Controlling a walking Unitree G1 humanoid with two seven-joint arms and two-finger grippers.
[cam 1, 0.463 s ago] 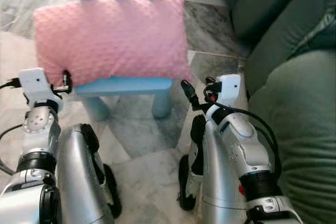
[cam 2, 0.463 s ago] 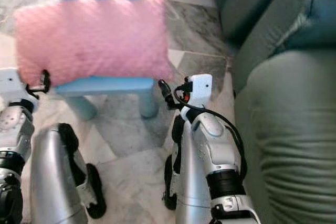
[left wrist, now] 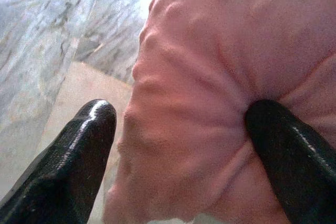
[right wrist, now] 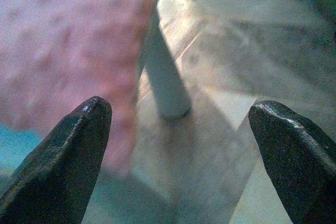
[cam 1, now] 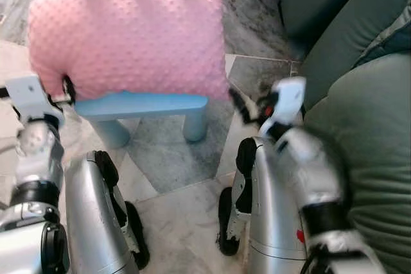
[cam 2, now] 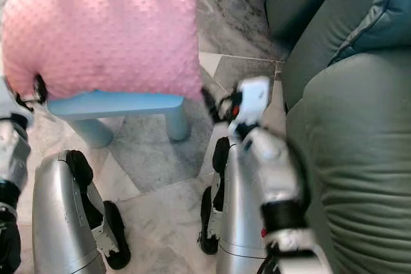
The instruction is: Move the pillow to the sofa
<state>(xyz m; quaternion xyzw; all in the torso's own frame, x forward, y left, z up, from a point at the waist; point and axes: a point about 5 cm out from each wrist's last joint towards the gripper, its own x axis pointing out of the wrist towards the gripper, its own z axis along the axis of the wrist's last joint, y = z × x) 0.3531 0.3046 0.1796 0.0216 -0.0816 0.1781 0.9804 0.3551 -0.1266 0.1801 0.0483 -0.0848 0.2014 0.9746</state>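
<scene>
**Both my grippers at the pillow's corners on the blue chair**

Left eye view: the pink pillow [cam 1: 128,43] lies across the seat of the blue chair [cam 1: 144,104], with the green sofa [cam 1: 359,139] to my right. Compared with half a second ago, my right gripper [cam 1: 239,102] has shifted a little at the pillow's near right corner, its arm blurred. My left gripper [cam 1: 66,88] sits at the near left corner.

Right eye view: same arrangement; marble floor [cam 2: 160,210] below.

Left wrist view: my fingers [left wrist: 79,156] are spread around the pillow's corner, one pressing a dent into the fabric.

Right wrist view: my fingers [right wrist: 68,150] are spread wide, the pillow just beside one, a chair leg [right wrist: 165,85] between them.
</scene>
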